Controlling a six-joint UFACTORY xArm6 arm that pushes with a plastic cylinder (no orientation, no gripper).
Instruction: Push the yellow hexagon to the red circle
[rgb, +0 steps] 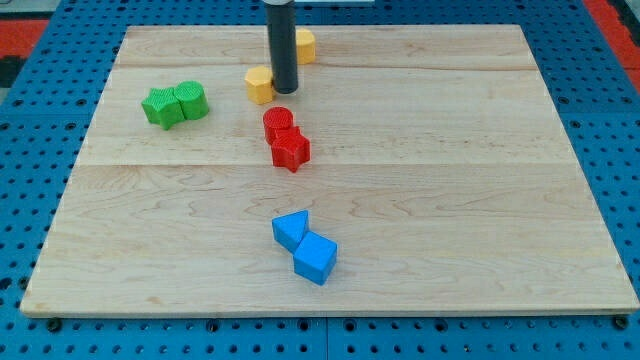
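A yellow hexagon (260, 84) lies near the view's top, left of centre. My tip (285, 90) stands just to its right, touching or almost touching it. A red circle (279, 122) lies just below the tip, a short way below and right of the hexagon. A red star-shaped block (291, 151) touches the circle's lower side. A second yellow block (304, 45) sits behind the rod, partly hidden by it.
A green star (160, 107) and a green round block (192, 101) sit together at the view's left. Two blue blocks, a triangle-like one (290, 230) and a cube (316, 258), lie at the bottom centre. The wooden board (480, 200) rests on a blue pegboard.
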